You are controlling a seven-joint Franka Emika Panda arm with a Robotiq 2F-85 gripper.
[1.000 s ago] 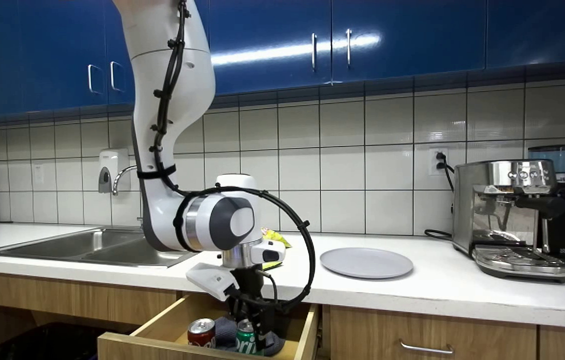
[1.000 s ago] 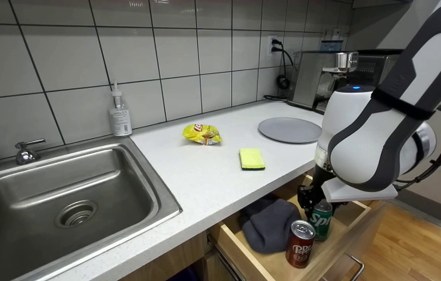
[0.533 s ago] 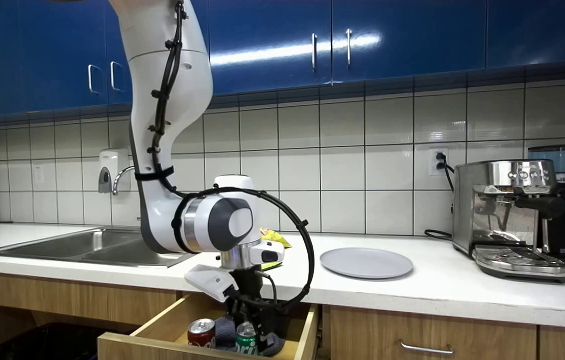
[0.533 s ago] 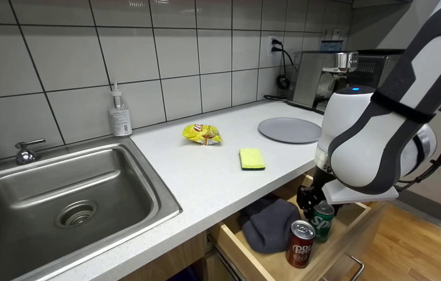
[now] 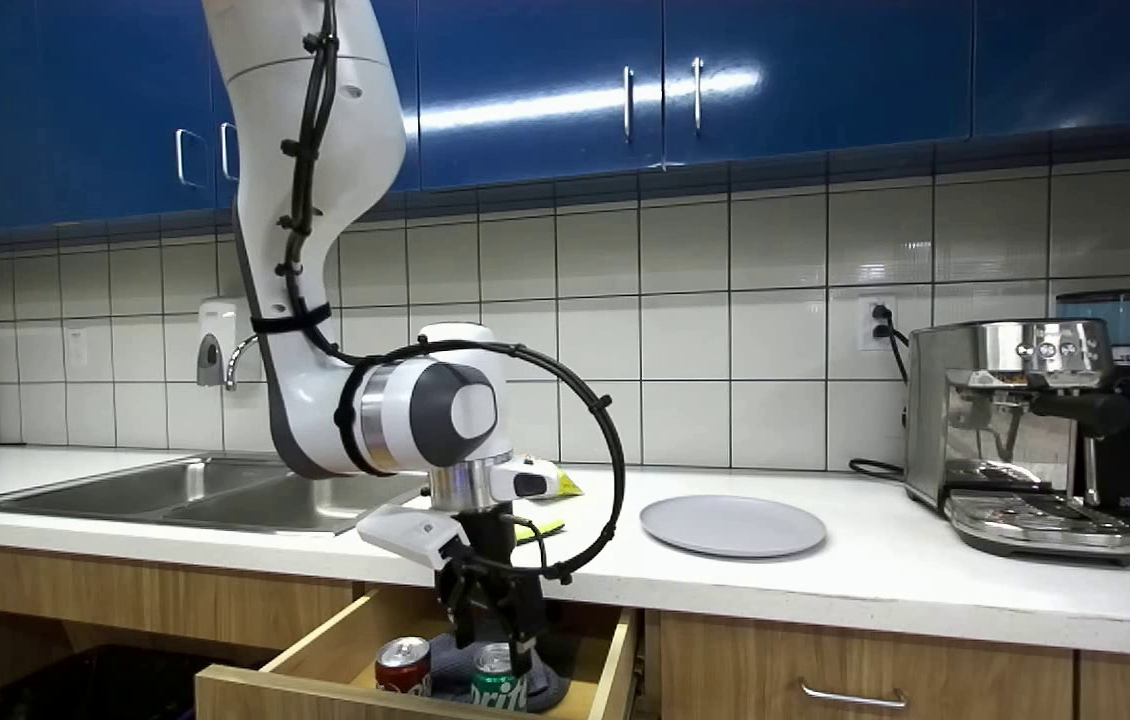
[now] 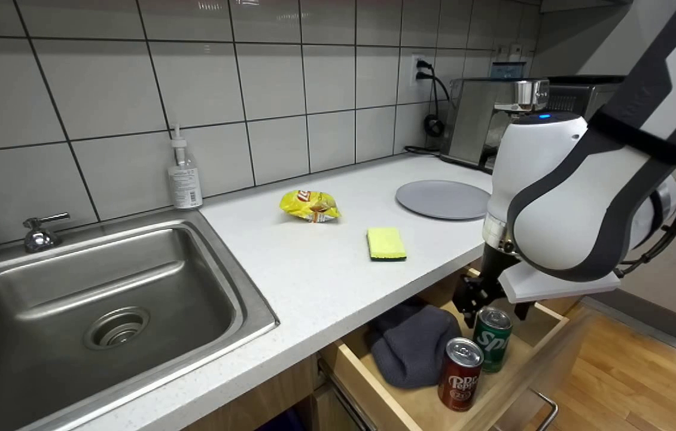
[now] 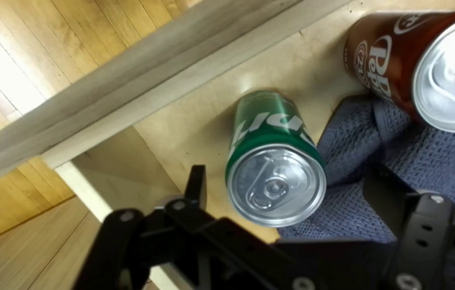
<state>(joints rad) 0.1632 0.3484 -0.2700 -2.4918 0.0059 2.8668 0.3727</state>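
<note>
While astride Sprite can (image 7: 274,161), end effector (image 7: 288,187) (rim (image 7: 276,222) clear)

a kitchen, by its fittings: a steel sink (image 6: 99,281) is let into a white countertop (image 6: 302,269), a soap dispenser (image 5: 222,340) is mounted on the tiled wall (image 5: 685,338) beneath blue cabinets (image 5: 815,85), and an espresso machine (image 5: 1010,430), a plate (image 5: 733,525) and a sponge (image 6: 386,242) share the countertop. whether home or office is unclear.

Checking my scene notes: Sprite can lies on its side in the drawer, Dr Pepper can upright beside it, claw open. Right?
No: the Sprite can stands upright in the drawer, as both exterior views show. Dr Pepper can upright beside it, claw open: correct.
</note>
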